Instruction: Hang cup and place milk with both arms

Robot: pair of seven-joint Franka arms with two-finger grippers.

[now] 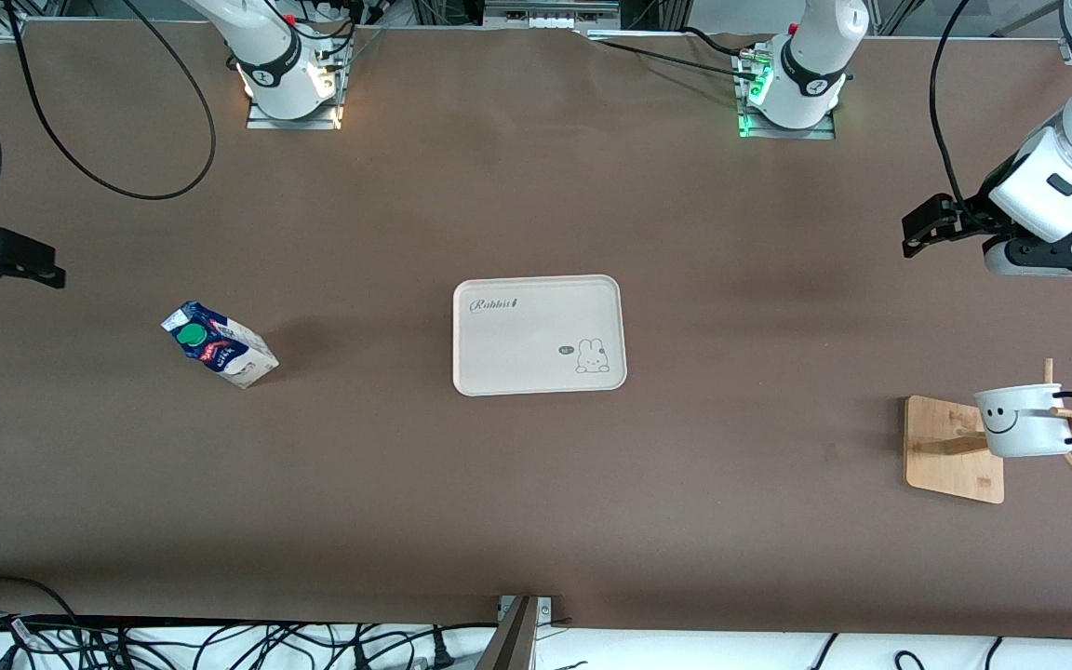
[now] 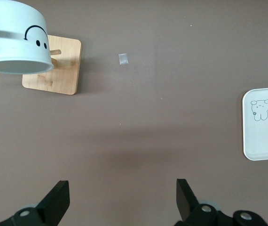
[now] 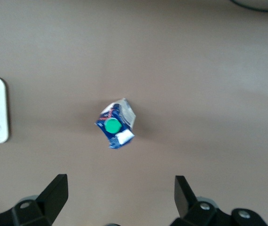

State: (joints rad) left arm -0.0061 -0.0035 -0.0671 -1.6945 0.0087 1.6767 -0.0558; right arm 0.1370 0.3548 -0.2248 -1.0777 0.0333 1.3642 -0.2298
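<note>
Front view: right gripper (image 1: 47,270) cut off | cup (image 1: 1020,421) hung | milk (image 1: 220,344) standing

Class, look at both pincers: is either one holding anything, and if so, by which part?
Nothing is held. The left pincer and right pincer are open; the cup hangs on the rack, the milk stands on the table.

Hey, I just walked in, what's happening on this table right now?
Nothing is being held at this moment. The cup already hangs by its handle on the wooden rack at the left arm's end of the table. The left end effector hovers open above the table near it. The milk stands on the table toward the right arm's end, not yet on the tray in the middle. The right end effector hovers open near the milk.
</note>
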